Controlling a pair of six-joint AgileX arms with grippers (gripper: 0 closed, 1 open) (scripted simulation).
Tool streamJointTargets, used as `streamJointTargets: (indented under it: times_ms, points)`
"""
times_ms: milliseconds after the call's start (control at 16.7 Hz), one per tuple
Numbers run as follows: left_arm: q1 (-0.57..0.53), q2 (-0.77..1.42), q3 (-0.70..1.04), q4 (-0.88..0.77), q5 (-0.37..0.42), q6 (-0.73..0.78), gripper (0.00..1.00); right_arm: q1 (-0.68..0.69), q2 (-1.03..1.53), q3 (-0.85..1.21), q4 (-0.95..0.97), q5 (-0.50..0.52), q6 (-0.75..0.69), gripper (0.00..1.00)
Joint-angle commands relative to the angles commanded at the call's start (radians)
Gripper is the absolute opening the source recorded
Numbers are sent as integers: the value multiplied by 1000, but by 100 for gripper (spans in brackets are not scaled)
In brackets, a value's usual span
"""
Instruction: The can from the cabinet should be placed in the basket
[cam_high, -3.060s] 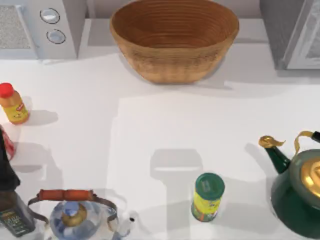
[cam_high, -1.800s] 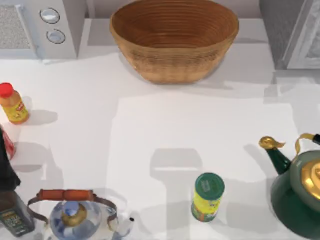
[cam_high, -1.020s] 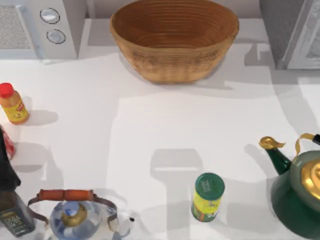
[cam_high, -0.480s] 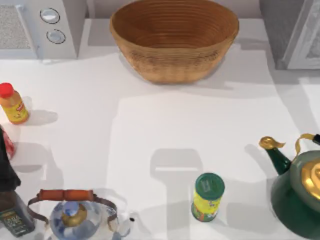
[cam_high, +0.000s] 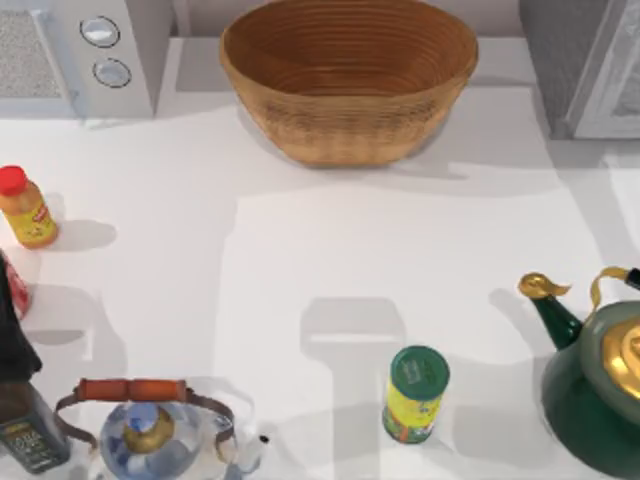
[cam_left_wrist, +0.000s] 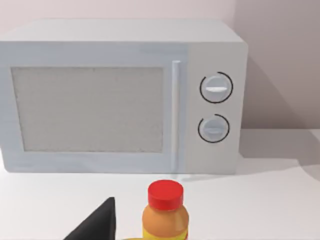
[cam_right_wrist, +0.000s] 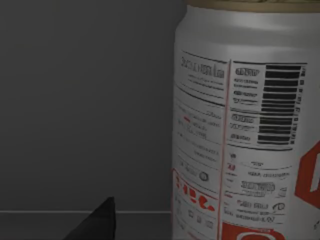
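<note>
Right gripper (cam_right_wrist: 107, 222) sits inside the dim grey cabinet (cam_high: 585, 65), close up to the white cylindrical can (cam_right_wrist: 247, 125) with red marks, printed label and pale gold metal rim; can't tell how wide its fingers stand or whether it has a hold. Can stands upright on the cabinet floor, so grasp, lift-out and drop all look undone. Round ribbed tan wicker basket (cam_high: 348, 125) at worktop back holds nothing. Left gripper (cam_left_wrist: 100, 225) parked near white boxy microwave (cam_left_wrist: 120, 97).

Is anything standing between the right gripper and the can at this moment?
Nothing visible does. In the right wrist view the can stands upright close ahead against a dark grey wall, with no object in front of it.
</note>
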Motion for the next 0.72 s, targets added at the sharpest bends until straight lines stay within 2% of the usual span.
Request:
streamJointTargets:
  times_ms: [240, 720]
  points:
    - [0, 0, 0, 0, 0, 0, 100, 2, 27, 33, -9, 1, 0, 100]
    - [0, 0, 0, 0, 0, 0, 100, -17, 255, 336, -80, -13, -1, 100]
